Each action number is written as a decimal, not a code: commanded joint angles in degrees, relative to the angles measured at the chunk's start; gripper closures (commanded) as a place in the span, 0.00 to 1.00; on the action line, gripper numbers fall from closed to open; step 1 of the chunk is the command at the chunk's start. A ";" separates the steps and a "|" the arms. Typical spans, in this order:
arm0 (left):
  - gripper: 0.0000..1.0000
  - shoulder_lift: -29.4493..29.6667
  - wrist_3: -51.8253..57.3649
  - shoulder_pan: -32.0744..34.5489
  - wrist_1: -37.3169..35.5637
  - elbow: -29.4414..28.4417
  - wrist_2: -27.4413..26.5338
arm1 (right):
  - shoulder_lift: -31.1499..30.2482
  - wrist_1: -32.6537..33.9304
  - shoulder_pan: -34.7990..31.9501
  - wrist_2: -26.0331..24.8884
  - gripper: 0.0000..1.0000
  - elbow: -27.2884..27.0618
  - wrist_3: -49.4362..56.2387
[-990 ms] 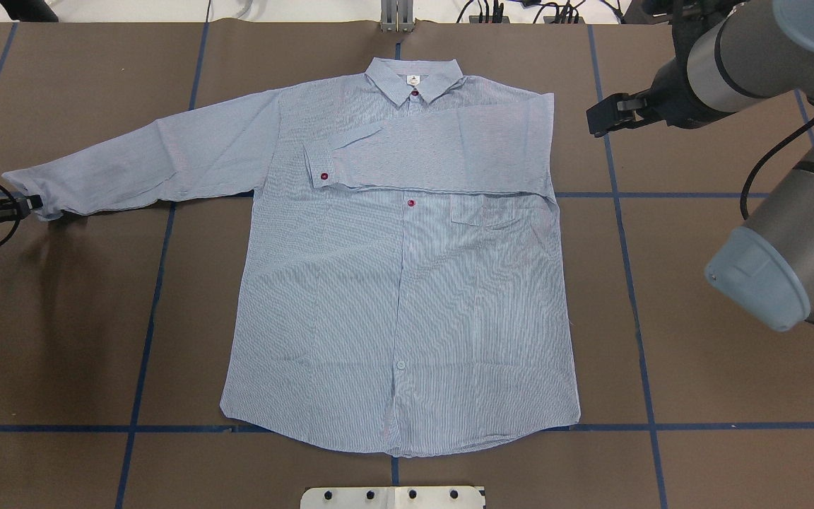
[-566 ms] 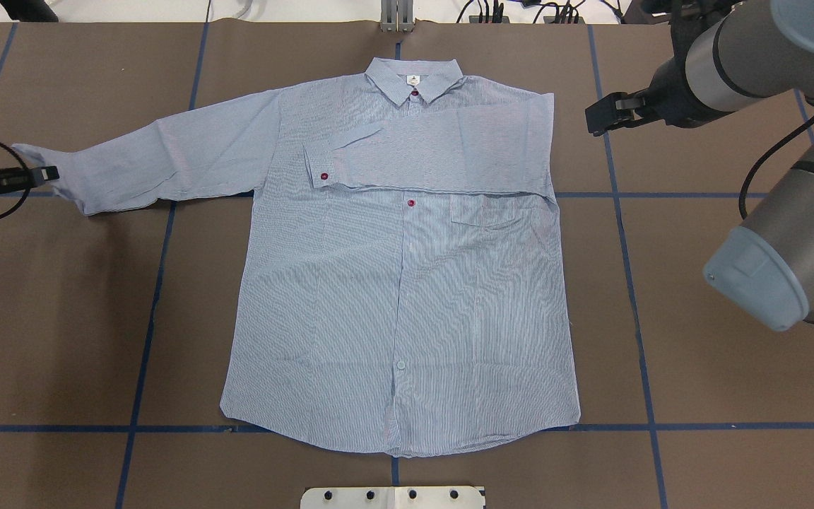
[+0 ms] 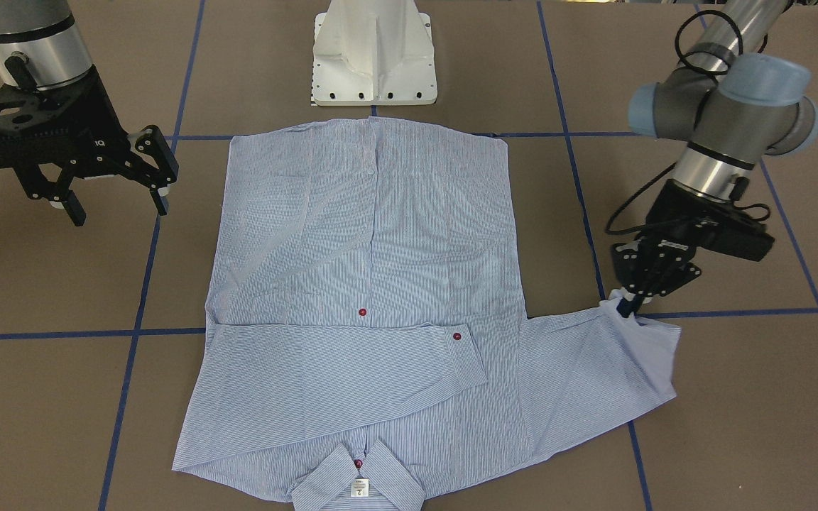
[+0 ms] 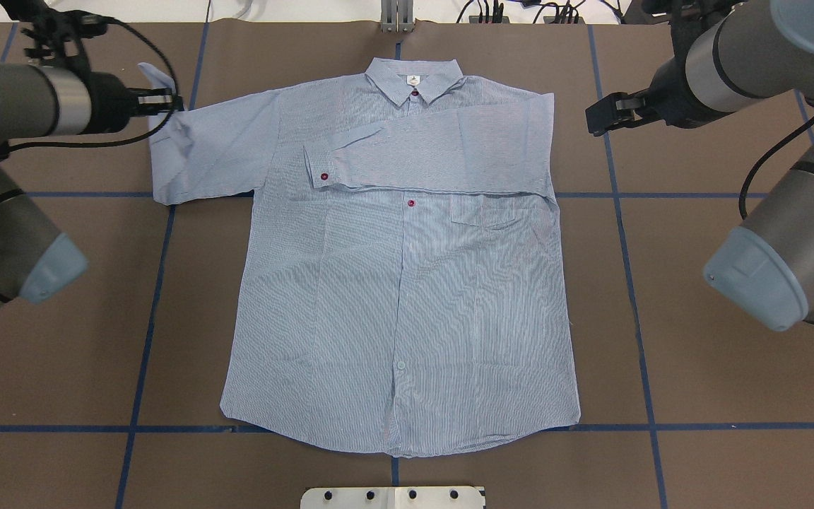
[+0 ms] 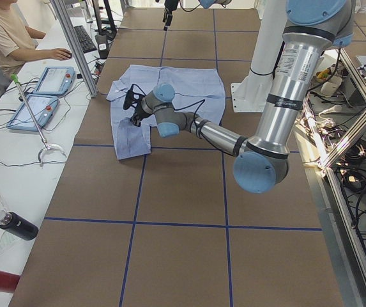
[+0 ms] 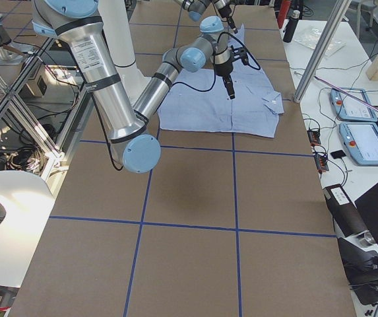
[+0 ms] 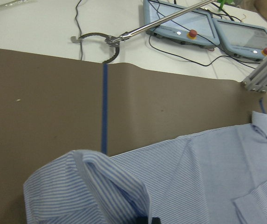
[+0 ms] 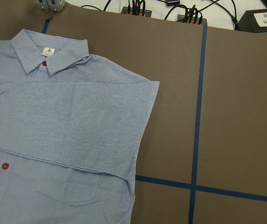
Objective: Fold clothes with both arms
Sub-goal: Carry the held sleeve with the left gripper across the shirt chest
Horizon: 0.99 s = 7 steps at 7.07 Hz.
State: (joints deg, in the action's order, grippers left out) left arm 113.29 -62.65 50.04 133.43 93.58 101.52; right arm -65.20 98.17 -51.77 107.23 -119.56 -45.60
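One shirt [image 4: 407, 297] — maybe four buttons [image 4: 411, 203].

Bright, even indoor light from above in every view; no hard shadows. Table [image 4: 61, 353] paper is matte, no glare. Only a thin dark edge shadow runs under the shirt [image 4: 407, 297] hem.

Overhead view: fine stripes are not resolved and break into moiré bands across the shirt. They read cleaner in the right wrist view. Grid lines run straight to the frame edges. Right arm [image 4: 767, 276] is close to the lens, large, slightly soft.

Left side view: long highlights on the silver tube of the left arm [image 5: 285, 83].

Left wrist view: near sleeve [image 7: 91, 186] fold is blurred; far white bench [image 7: 40, 23] is almost blown out.
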 commanded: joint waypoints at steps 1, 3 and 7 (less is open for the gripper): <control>1.00 15.06 -0.63 -5.02 -17.78 -0.07 -1.86 | -0.19 0.00 0.00 0.00 0.00 0.12 -0.01; 1.00 20.98 -7.04 -7.31 -19.43 -2.95 -4.31 | -0.28 0.00 0.00 0.00 0.00 0.03 -0.01; 1.00 31.01 -12.49 -11.36 -19.44 -12.88 -8.53 | -0.19 0.00 0.00 0.00 0.00 0.03 -0.01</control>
State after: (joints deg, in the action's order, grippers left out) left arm 141.42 -73.66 39.58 114.02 83.83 94.02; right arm -65.44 98.17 -51.77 107.23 -119.59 -45.62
